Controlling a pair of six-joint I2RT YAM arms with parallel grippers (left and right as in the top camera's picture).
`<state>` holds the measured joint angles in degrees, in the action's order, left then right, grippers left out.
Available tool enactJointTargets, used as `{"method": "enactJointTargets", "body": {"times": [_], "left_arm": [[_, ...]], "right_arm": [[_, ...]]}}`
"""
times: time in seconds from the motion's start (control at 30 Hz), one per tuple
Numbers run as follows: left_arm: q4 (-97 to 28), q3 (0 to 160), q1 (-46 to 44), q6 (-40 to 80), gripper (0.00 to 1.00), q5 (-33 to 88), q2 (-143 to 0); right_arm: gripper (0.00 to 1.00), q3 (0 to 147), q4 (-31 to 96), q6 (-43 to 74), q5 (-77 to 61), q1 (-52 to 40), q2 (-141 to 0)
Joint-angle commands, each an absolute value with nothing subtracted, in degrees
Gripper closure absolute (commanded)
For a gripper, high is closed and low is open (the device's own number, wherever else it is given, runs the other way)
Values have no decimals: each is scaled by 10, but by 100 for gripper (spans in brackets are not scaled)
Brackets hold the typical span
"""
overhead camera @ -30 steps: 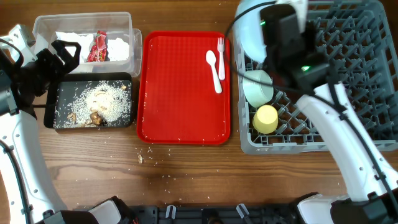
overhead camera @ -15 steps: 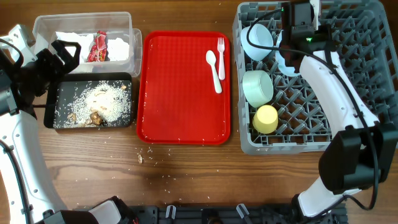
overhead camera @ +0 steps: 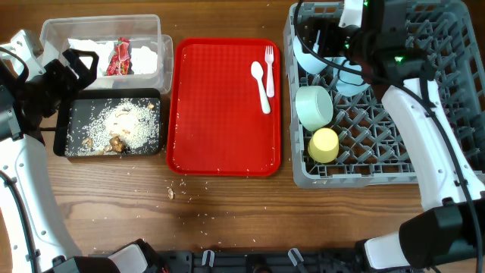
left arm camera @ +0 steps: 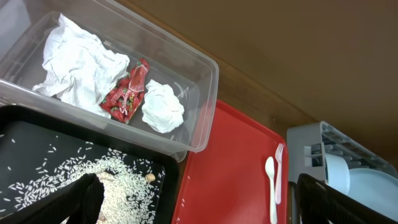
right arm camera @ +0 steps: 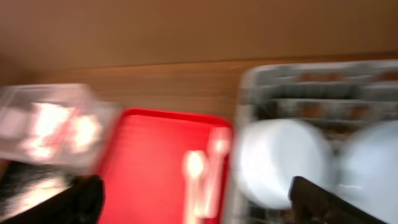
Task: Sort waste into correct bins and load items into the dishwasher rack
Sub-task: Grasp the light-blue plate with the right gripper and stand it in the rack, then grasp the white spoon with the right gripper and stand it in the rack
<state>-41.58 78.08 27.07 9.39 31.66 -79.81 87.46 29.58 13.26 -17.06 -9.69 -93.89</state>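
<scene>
Just below right tool (right arm camera: pixel 196 190): light blue bowl (right arm camera: pixel 280 155).

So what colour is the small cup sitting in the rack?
Yellow. The cup shows best in the overhead view.

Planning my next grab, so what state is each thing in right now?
Clear tub: holds napkins and wrapper.
Black tray: holds rice scraps.
Red tray: carries fork and spoon, not yet loaded.
Rack: holds green bowl, yellow cup, blue bowl, blue plate.
Table: a few loose grains.
Left hand: open, empty.
Right hand: open, empty, view blurred.
</scene>
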Motion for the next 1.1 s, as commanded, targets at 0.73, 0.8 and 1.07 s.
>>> {"method": "enactJointTargets", "body": {"times": [0.73, 0.8, 1.07], "left_arm": [[-415, 787, 273, 99, 0, 327, -795], [-414, 787, 273, 99, 0, 327, -795], [-415, 787, 273, 99, 0, 327, -795]], "right_arm": [[44, 1134, 461, 186, -24, -259, -1400], [60, 1133, 462, 206, -34, -259, -1405], [96, 1136, 503, 238, -59, -284, -1409]]}}
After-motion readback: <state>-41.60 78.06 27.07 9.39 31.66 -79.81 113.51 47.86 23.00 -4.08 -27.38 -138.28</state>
